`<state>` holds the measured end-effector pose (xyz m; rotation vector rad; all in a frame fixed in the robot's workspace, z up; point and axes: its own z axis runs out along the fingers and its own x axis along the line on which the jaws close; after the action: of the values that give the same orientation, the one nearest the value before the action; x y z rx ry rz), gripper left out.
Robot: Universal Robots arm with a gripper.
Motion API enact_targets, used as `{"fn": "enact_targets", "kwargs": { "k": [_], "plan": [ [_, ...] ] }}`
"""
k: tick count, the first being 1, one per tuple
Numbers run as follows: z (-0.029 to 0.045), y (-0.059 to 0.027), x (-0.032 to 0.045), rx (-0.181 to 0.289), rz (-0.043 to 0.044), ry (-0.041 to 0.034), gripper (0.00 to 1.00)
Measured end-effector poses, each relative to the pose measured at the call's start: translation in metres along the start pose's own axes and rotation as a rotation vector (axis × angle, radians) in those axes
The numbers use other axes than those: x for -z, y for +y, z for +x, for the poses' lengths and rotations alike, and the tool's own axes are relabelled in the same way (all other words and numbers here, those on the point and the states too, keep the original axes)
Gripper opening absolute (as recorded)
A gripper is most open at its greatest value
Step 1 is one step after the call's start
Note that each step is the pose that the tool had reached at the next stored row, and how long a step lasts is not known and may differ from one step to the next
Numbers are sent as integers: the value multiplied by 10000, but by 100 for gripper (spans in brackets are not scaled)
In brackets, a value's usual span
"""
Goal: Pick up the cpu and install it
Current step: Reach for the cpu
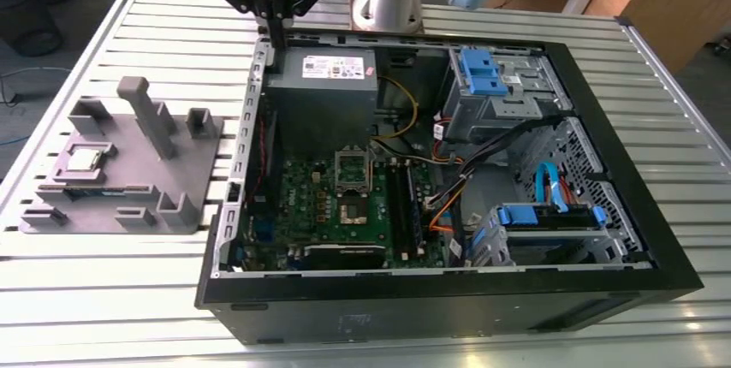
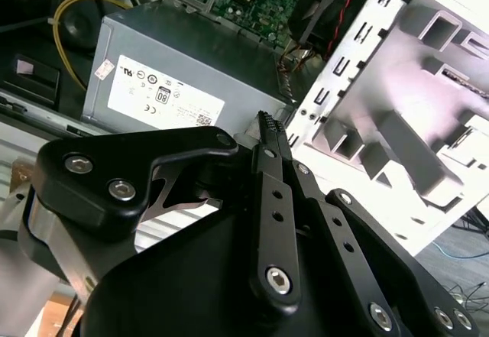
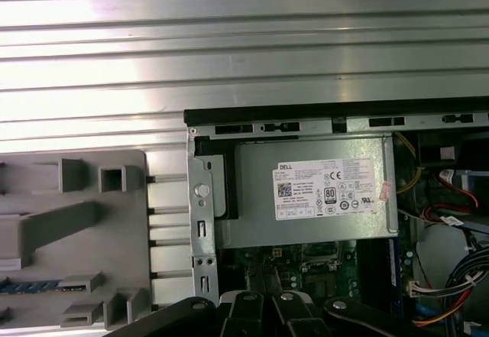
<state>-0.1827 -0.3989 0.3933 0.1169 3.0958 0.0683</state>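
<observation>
The cpu (image 1: pixel 82 160) is seen lying flat on the grey tray (image 1: pixel 204 163) at the exterior view's left, well apart from the gripper (image 1: pixel 277 40). The gripper is held over the far edge of the open PC case (image 1: pixel 457 299), near the power supply (image 1: pixel 325 90) (jaws look pinched together, nothing gripped).

My gripper (image 1: pixel 276 41) hangs over the case's (image 1: pixel 457 299) back wall, beside the power supply (image 1: pixel 325 77). Open air lies above the slatted table (image 1: pixel 149 26) toward the tray (image 1: pixel 192 167), whose upright blocks (image 1: pixel 137 103) crowd the chip (image 1: pixel 86 160). Inside the case, cables (image 1: pixel 451 192) and a drive cage (image 1: pixel 491 86) hem the board (image 1: pixel 342 222) on the exterior view's right.
</observation>
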Motion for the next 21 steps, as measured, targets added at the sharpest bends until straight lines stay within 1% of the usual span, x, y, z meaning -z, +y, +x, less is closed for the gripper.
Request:
{"fn": "enact_targets", "kwargs": {
  "k": [21],
  "plan": [
    [263,-20,12,9,-15,-190,11]
  ]
}}
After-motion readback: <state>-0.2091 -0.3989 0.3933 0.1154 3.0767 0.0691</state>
